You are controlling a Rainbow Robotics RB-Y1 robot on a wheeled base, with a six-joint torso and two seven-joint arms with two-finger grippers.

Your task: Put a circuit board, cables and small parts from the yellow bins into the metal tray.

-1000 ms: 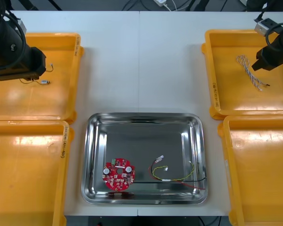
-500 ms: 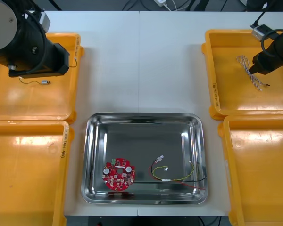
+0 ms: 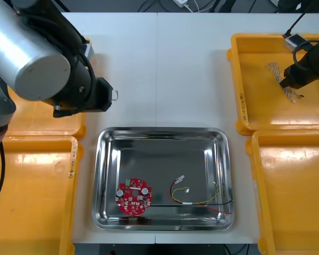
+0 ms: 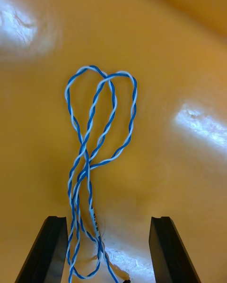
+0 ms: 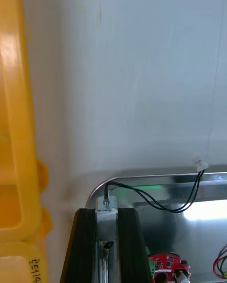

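Between the left gripper (image 5: 107,211) fingers, clamped: a black cable (image 5: 171,210) end, I think, rest dangling ahead over the tray (image 5: 151,175) rim. The right gripper (image 4: 106,252) is spread open, blue-white cable (image 4: 86,162) between its fingers.

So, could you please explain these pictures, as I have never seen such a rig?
This is a two-armed robot. The front view looks down on a table from above; the other two come from wrist cameras. Yellow bins flank a tray, which holds a red board and a red and yellow cable. The left gripper, by the tray's far left corner, has its fingers shut on a black cable's end. The right gripper hangs open over a blue and white cable in a bin.
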